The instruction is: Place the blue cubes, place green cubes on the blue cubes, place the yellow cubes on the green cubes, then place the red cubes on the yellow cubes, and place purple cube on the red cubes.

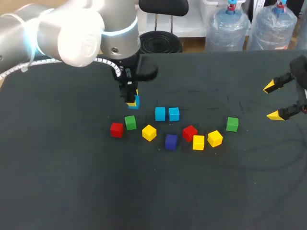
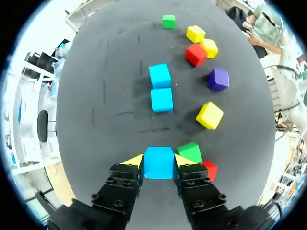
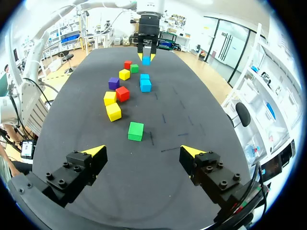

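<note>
Very little of the job is done, I'd say. A pair of blue cubes [image 1: 160,113] sits side by side mid-table, touching or nearly so, and nothing is stacked on anything. The left gripper [image 1: 130,99] has its fingers closed on a third blue cube [image 1: 134,102], near that pair on its left-arm side, so the blue base looks unfinished. Every upper layer remains: the green cubes [image 1: 130,122], yellow cubes [image 1: 149,132], red cubes [image 1: 116,129] and the purple cube [image 1: 171,141] lie loose in a ragged arc on the dark table [image 1: 72,191]. The right gripper [image 1: 272,101] hangs off at the right edge, fingers spread wide with nothing between them. From above, the wrist hides most of the grip, but the held cube is lifted, not resting. The left wrist view settles the grip: a yellow tip presses each side of the cube, with a green and a red cube just beside it. The right wrist view shows its own open fingers, a lone green cube ahead of them.
</note>
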{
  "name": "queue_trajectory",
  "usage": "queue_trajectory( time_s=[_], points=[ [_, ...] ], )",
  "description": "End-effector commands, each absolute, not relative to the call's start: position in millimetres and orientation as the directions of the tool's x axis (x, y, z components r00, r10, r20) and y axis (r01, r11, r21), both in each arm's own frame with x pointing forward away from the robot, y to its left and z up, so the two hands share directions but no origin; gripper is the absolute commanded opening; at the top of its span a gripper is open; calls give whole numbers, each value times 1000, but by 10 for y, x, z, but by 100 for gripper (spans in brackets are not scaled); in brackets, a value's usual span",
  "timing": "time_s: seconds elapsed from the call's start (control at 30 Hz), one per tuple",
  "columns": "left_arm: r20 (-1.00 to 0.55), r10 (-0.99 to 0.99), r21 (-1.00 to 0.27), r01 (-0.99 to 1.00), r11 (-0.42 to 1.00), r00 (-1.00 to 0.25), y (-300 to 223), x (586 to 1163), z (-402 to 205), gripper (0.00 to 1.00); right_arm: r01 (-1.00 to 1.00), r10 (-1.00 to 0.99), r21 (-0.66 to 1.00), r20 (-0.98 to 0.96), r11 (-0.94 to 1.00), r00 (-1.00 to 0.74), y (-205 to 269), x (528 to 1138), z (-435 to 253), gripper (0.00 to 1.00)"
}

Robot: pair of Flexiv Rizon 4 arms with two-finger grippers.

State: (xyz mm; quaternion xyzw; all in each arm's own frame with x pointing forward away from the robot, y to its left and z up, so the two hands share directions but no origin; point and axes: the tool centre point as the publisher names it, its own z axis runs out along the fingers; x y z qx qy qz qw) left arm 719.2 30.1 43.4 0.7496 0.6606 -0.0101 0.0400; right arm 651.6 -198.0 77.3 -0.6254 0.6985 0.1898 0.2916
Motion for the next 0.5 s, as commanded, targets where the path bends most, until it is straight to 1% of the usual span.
queue_trajectory(
  time_s=[0.03,0.5],
  points=[
    [-70,992,52,994,-98,101,247,7175,449,0,-984,-761,-99,-647,145,-47,-1977,6527,763,100],
    [-47,998,81,996,-29,33,89,7030,453,0,-984,-761,-99,-647,145,-47,-1977,6527,763,100]
  ],
)
